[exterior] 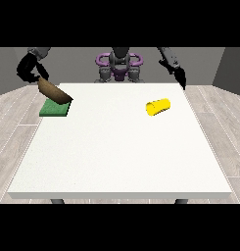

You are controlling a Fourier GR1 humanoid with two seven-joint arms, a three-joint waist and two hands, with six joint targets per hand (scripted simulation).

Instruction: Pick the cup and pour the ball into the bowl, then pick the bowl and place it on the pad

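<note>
Fingers of the hand at the view's left (pixel 29 71) are too dark and small in the front view to read, so I cannot tell whether they are curled round the bowl (pixel 55 91) or only touching its rim. That brown bowl is hanging just below and beside them, tilted steeply, with its lower edge over the green pad (pixel 55 109).

At the view's right, the other hand (pixel 180 77) is pointing down at the far corner of the table (pixel 116 157), its fingers looking straight and together, holding nothing. Well below and inward of them, the yellow cup (pixel 157 107) is lying on its side.

As I judge it, the tilt is the main risk: set down at this angle, the bowl could land on its edge and roll off the pad, or spill the ball.

No ball is showing anywhere; it may be sitting inside the bowl, whose inside is turned away. Contact between bowl and pad is unclear.
</note>
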